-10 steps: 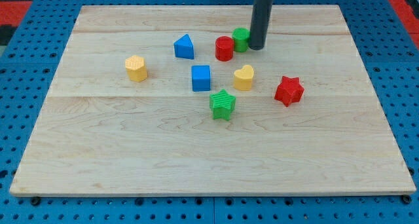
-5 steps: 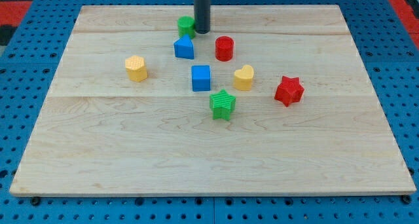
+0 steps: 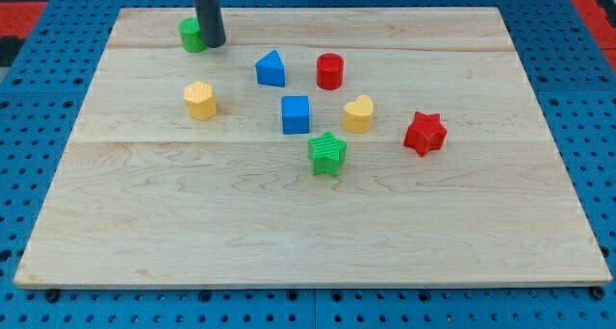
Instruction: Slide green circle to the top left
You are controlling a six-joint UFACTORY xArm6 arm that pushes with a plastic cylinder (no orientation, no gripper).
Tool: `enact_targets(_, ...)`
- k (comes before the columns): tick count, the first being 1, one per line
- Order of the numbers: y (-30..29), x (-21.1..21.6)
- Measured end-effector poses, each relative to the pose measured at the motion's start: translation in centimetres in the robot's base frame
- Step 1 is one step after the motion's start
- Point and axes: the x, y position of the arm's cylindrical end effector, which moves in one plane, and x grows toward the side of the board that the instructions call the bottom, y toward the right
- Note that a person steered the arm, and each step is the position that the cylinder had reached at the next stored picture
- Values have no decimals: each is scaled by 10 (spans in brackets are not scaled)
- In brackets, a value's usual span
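Observation:
The green circle (image 3: 191, 35) lies near the top left of the wooden board (image 3: 289, 233). My tip (image 3: 213, 44) touches its right side, and the dark rod rises out of the view's top. The rod hides part of the block's right edge.
A blue triangle (image 3: 270, 69), a red circle (image 3: 330, 71), a yellow hexagon (image 3: 200, 100), a blue cube (image 3: 295, 114), a yellow heart (image 3: 358, 114), a red star (image 3: 424, 134) and a green star (image 3: 327, 154) lie about the board's middle.
My tip has moved left along the top of the board, pushing the green circle from beside the red circle to the top left. The other blocks have not moved.

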Motion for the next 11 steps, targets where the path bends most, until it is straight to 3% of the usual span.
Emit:
enact_targets(6, -96, 8)
enact_targets(9, -61, 15)
enact_targets(10, -32, 8)
enact_targets(11, -40, -11)
